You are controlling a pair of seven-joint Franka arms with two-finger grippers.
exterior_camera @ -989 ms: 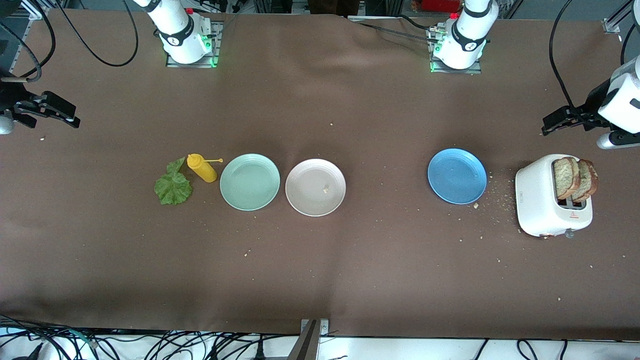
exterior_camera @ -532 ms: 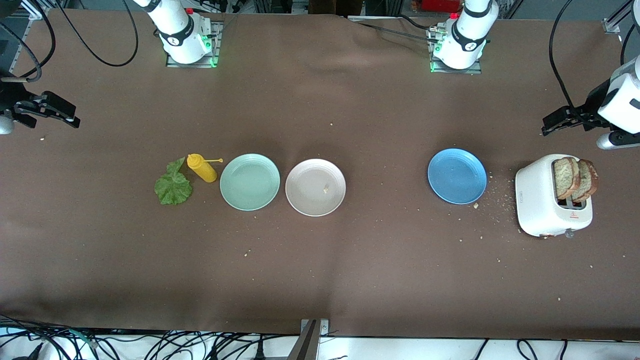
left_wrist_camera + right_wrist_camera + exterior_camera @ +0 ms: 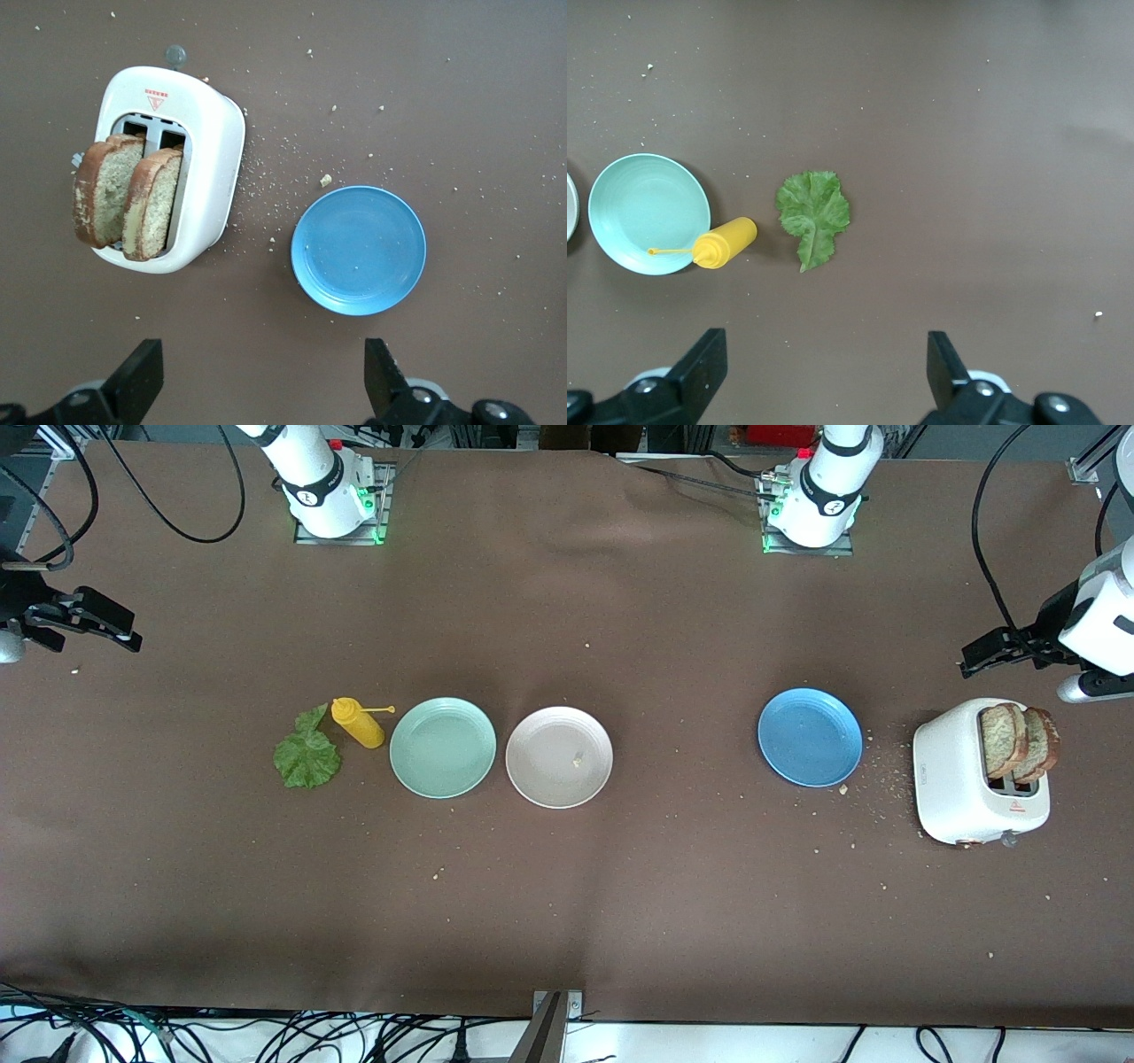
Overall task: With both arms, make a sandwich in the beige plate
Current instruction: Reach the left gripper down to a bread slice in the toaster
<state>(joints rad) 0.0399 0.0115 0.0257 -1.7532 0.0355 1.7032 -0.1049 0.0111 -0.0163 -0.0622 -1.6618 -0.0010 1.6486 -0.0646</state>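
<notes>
Two large white robot arms with dark grey joints rise from bases at the table's top edge, each reaching out toward its own end of the table. The left arm's black two-finger gripper hangs in the air at its end of the table, fingers spread wide and holding nothing. The right arm's black two-finger gripper hangs at its own end, fingers likewise wide apart and empty.
</notes>
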